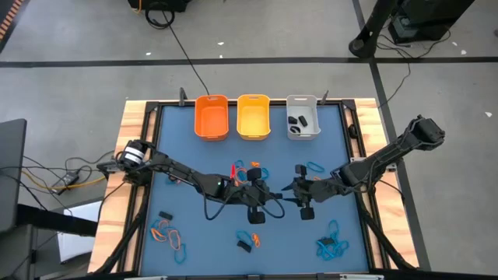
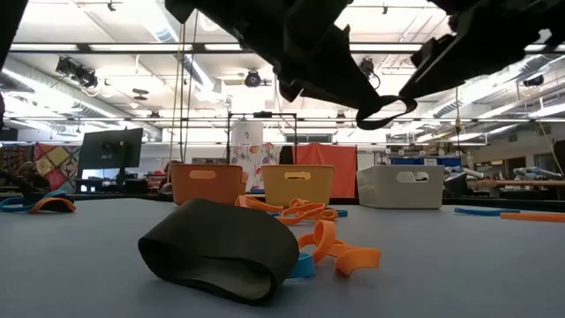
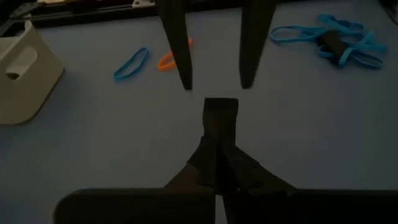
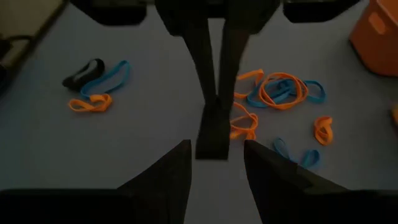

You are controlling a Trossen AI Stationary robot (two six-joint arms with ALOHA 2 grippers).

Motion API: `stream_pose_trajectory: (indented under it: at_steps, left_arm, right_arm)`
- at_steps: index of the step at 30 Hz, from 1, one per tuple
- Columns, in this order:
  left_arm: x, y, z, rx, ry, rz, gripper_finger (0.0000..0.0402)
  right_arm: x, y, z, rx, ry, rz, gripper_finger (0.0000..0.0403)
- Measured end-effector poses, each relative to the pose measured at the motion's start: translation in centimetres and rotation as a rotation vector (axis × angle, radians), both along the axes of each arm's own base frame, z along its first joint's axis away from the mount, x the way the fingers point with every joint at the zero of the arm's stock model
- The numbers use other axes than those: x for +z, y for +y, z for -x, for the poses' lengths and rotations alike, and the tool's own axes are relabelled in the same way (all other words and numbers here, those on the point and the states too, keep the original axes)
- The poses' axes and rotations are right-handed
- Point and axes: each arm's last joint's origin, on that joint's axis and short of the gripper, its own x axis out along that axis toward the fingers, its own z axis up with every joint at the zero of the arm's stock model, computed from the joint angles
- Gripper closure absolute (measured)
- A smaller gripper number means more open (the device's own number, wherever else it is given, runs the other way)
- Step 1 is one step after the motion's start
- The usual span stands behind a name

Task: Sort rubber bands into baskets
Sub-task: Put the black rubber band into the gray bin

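My left gripper [image 1: 274, 194] is shut on a small black rubber band [image 3: 221, 115] above the middle of the blue table. My right gripper [image 1: 289, 189] faces it, open. Its fingertips [image 3: 186, 81] stand on either side of the band's free end [image 4: 211, 146], apart from it. The orange basket [image 1: 211, 117], the yellow-orange basket [image 1: 253, 115] and the grey-white basket [image 1: 303, 117] stand in a row at the far edge. The grey-white one holds black bands [image 1: 298, 121]. Blue and orange bands [image 1: 247, 169] lie loose on the table. My left gripper pinches one end of the black band [image 3: 217, 134] between its two shut fingers [image 3: 208, 162]. The fingers come slanting down from the table's left. The band sticks out past the fingertips toward my right gripper, lifted clear of the table.
Loose bands lie in clusters: orange and blue at the near left [image 1: 167, 232], blue with black at the near right [image 1: 331, 246], one blue at the right [image 1: 315, 167]. Single black bands lie at the left [image 1: 165, 215] and near the front [image 1: 245, 244]. A wooden frame edges the table.
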Motion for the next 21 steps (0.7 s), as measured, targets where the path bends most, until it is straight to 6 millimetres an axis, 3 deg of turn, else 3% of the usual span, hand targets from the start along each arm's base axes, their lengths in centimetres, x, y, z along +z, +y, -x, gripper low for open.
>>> stream_pose_trajectory:
  at_steps: [11,21]
  left_arm:
    - [0.4,0.9,-0.5,0.007,-0.043,-0.019,0.0394]
    - [0.4,0.9,-0.4,0.004,-0.04,-0.019,0.0394]
  right_arm:
    - [0.0,-1.6,-0.7,0.007,0.013,-0.041,0.025]
    - [0.0,-2.1,-0.8,-0.033,0.004,0.049,0.0257]
